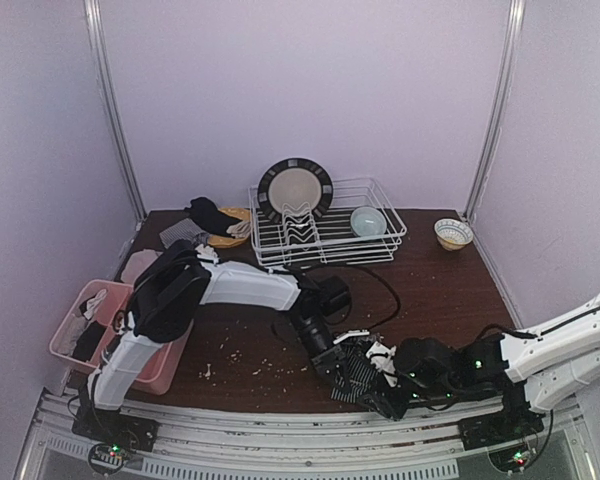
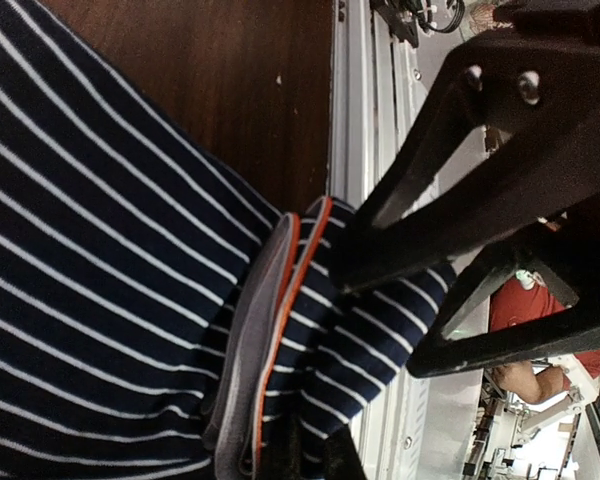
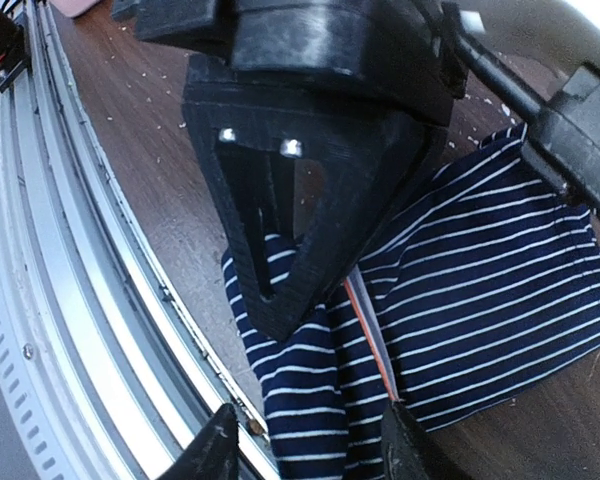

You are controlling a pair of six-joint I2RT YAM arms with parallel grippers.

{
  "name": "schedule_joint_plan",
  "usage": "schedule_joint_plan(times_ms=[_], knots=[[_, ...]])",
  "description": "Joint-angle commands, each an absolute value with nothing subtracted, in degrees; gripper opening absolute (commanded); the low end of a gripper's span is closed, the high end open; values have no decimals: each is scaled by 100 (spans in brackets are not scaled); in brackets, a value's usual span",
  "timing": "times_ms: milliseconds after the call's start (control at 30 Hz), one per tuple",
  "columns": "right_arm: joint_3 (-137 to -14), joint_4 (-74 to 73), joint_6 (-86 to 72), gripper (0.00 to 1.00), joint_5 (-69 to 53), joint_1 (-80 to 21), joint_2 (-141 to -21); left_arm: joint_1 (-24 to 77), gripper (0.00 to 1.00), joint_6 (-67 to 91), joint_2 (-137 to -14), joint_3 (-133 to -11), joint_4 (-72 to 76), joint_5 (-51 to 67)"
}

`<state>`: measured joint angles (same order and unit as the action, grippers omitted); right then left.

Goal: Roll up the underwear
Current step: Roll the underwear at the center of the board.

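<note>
The dark blue-and-white striped underwear (image 1: 356,376) lies at the near edge of the brown table, its grey, orange-edged waistband (image 2: 248,350) folded over. It fills the left wrist view (image 2: 100,250), where my left gripper (image 2: 310,466) is shut on its folded edge. In the top view the left gripper (image 1: 332,362) presses down on the cloth from the left. My right gripper (image 1: 377,388) comes in from the right. Its fingertips (image 3: 216,450) stand apart around the cloth's near corner (image 3: 320,400), so the right gripper (image 3: 315,455) is open, with the left gripper's black finger (image 3: 300,230) just above.
A pink tray (image 1: 68,335) holding other cloths sits at the left. A white dish rack (image 1: 325,238) with a plate (image 1: 295,188) and a bowl (image 1: 368,220) stands at the back, another bowl (image 1: 453,233) to its right. The metal rail (image 3: 90,300) runs along the near edge. Crumbs dot the table.
</note>
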<state>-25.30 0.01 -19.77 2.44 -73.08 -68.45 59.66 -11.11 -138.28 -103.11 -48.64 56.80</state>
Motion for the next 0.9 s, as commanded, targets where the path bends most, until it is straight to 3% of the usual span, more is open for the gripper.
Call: schedule_joint_plan(times_ms=[0, 200, 300, 367, 467, 533, 567, 600, 867], knots=[[-2644, 92, -2150, 42, 374, -7285, -7117, 5862, 0, -1028, -14245, -10238, -5188, 4828], [-2262, 421, -2693, 13, 52, -7279, -7082, 5862, 0, -1015, -14236, -10242, -5146, 4746], [-2181, 486, -2950, 5, -146, -7265, -7180, 5862, 8, -928, -14135, -10125, -4961, 4670], [-2122, 526, -3117, 1, -232, -7233, -7225, 5862, 24, -792, -14042, -10037, -4762, 4512], [-1907, 699, -3342, 0, -398, -7005, -7206, 5862, 74, -526, -13732, -9733, -4361, 4179], [-1772, 858, -3463, 0, -598, -6807, -7147, 5862, 81, -396, -13471, -9529, -4089, 3925], [-1737, 905, -3504, 0, -685, -6714, -7138, 5862, 92, -331, -13345, -9440, -4009, 3842], [-1705, 940, -3537, 0, -813, -6615, -7147, 5851, 97, -270, -13206, -9345, -3897, 3654], [-1646, 1245, -3768, 0, -1744, -5907, -7276, 5845, 98, 455, -11904, -8066, -2504, 2130]])
